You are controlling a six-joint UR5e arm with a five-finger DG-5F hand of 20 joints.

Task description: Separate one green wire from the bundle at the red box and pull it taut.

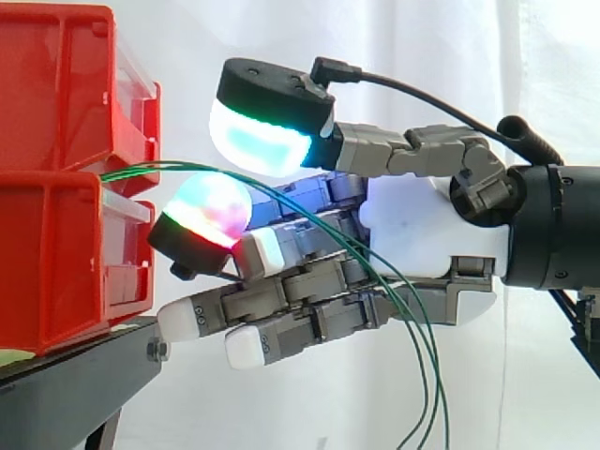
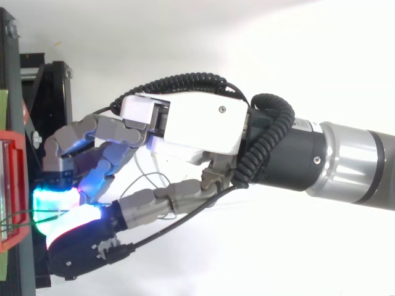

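Nearest us, the wires [image 1: 141, 171] droop in a loose green arc across the front of the robot hand [image 1: 422, 225] and hang off the bottom of the side view. They are thin, glossy strands, several running close together and fanning apart as they fall. They look feather-light and limp, and probably slick too, so a firm pinch between soft pads should suit them better than a hook. The best place to take one looks to be close to the boxes, where the strands run nearly level and side by side. Behind them, the robot hand reaches in from the right with its digits loosely extended. The cyan thumb pad [image 1: 258, 141] sits above and the red-and-green finger pad [image 1: 208, 208] below, a narrow gap apart. The wires thread through that gap, brushing the top of the lower pad, and nothing looks clamped yet. Further left, the wires emerge from between the two stacked red boxes [image 1: 52, 253] on the black stand [image 1: 75, 375]. The white curtain [image 1: 525, 75] hangs behind it all.
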